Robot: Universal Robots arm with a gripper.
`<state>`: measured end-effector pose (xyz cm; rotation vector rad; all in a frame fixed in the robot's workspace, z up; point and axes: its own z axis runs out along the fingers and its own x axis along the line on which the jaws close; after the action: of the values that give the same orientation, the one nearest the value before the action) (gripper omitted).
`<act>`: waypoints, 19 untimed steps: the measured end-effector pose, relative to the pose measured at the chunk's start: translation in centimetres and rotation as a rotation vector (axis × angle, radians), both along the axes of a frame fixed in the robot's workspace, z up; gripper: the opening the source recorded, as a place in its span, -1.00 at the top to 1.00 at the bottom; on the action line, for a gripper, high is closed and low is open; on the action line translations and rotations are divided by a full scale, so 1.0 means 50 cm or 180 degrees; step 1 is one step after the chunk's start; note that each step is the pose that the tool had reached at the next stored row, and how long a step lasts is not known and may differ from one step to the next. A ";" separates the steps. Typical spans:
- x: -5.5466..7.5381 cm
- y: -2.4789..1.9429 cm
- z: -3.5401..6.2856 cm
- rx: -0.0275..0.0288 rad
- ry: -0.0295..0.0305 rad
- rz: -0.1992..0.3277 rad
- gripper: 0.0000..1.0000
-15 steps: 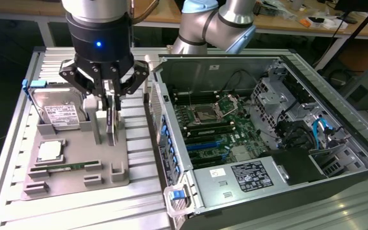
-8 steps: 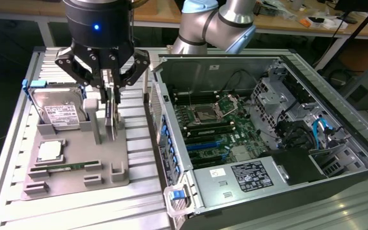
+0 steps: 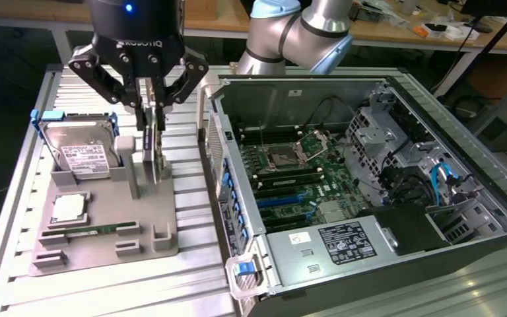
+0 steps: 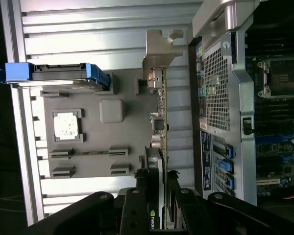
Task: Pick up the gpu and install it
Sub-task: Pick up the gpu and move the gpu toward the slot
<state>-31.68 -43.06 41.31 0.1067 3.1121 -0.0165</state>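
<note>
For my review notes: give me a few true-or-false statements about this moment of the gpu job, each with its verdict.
1. The gripper is closed on the gpu. True.
2. The gpu sits plugged into the motherboard. False: it hangs in the gripper above the grey fixture, outside the computer case.
3. A hard drive with blue rails rests in the grey fixture beside the gpu. True.
4. The computer case has its side panel on. False: the side is open and the motherboard is in plain sight.
</note>
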 end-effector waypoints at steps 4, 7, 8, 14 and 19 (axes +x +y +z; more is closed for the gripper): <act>0.000 0.0000 0.021 -0.0014 0.0000 0.0000 0.47; 0.000 0.0000 0.021 -0.0013 -0.0001 0.0000 0.47; 0.000 0.0000 0.021 -0.0014 0.0000 0.0000 0.47; 0.030 0.0000 0.021 -0.0014 0.0000 0.0000 0.47; 0.068 0.0000 0.021 -0.0015 0.0005 0.0000 0.47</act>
<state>-28.29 -43.06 42.36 0.1067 3.1135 -0.0239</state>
